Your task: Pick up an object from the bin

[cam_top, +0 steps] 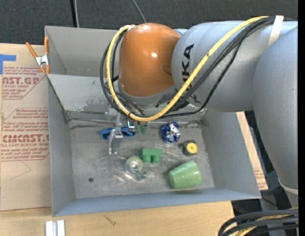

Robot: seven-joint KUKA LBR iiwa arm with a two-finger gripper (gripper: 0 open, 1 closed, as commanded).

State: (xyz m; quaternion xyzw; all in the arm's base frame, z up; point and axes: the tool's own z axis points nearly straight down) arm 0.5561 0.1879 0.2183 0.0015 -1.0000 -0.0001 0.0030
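Observation:
My gripper (128,138) hangs under the orange wrist cover at the bin's back middle, low over the floor, open. One metal finger (113,144) reaches down on the left and the other sits near the right. A small blue thing (106,132) shows on both sides of the left finger, reaching in toward the space between the fingers. A green block (151,155) lies just in front of the gripper. A clear round thing with a green middle (135,165) lies in front of that.
A blue-and-white ball (170,132) and a small yellow-and-black thing (190,148) lie to the gripper's right. A light green cup (184,175) lies on its side at the front right. The arm covers the bin's back right.

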